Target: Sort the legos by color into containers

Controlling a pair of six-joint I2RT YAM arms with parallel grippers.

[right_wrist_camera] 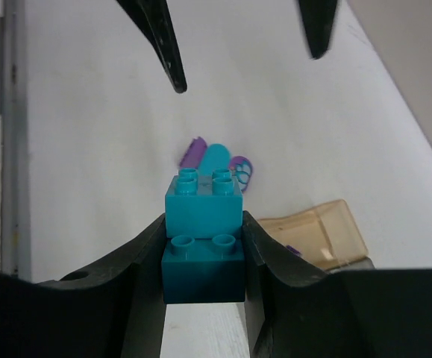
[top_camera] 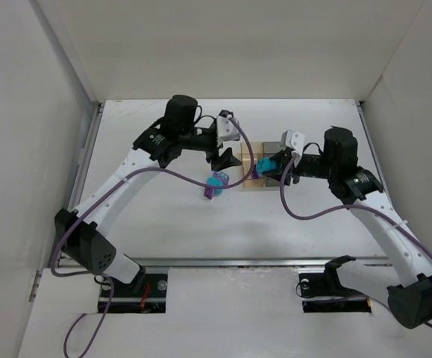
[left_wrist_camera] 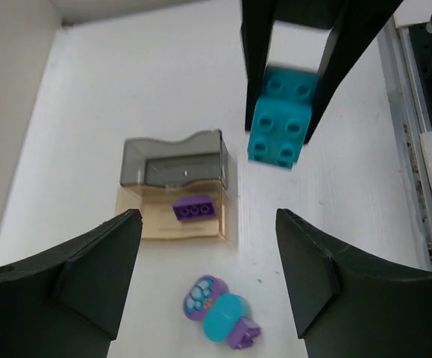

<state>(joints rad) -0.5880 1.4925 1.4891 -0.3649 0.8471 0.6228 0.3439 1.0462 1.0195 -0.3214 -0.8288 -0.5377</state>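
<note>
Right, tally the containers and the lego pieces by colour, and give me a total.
Amber bin: 1
Grey bin: 1
Purple lego, inside the amber bin: 1
Teal lego, gripped in the right claw: 1 block, possibly two bricks stacked
Purple lego, loose on the table: 2
Teal lego, loose on the table: 1
Total: 7

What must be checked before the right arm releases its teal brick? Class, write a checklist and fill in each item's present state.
1. The right gripper is shut on the teal brick: ok.
2. The teal brick is directly over the grey bin: cannot tell.
3. The grey bin looks empty: ok.
4. The amber bin holds only the purple brick: ok.
5. The left gripper is open and empty: ok.
6. Everything is sorted: not ok; the loose teal and purple pieces lie outside the bins.
</note>
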